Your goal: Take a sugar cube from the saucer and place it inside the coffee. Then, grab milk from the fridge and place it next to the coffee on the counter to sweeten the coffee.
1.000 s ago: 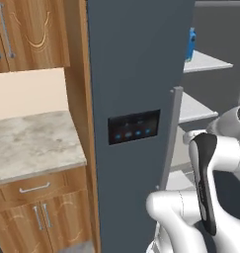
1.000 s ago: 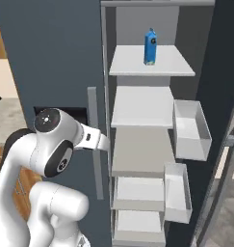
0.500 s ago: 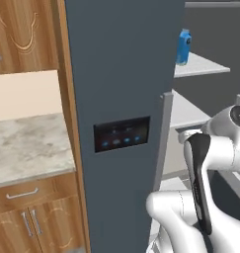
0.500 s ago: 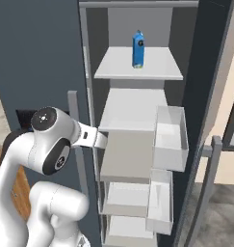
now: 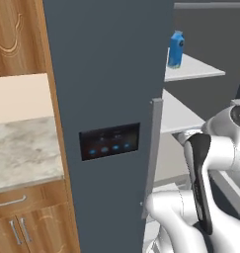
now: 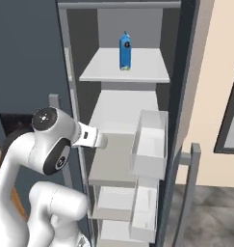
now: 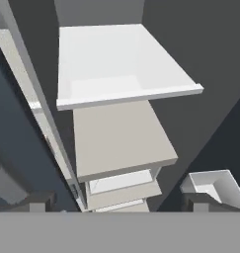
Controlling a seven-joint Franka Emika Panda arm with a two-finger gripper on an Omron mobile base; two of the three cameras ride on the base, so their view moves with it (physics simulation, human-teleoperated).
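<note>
Even, soft, shadowless rendered light

The white arm is bent at the elbow, its end effector (image 7: 119, 200) open with fingertips wide apart

This is a home kitchen, rendered rather than filmed. A tall slate-grey fridge (image 5: 106, 74) stands open, with a black panel (image 5: 109, 141) of blue lights on its front and a long grey handle (image 5: 152, 158). Inside are pale shelves (image 6: 125, 72), white door bins (image 6: 149, 144) and a blue milk carton (image 6: 125, 50). Beside the fridge run wooden cabinets (image 5: 15, 34) with metal pulls, above and below a beige marble tabletop (image 5: 22, 153) with grey veins.
</note>
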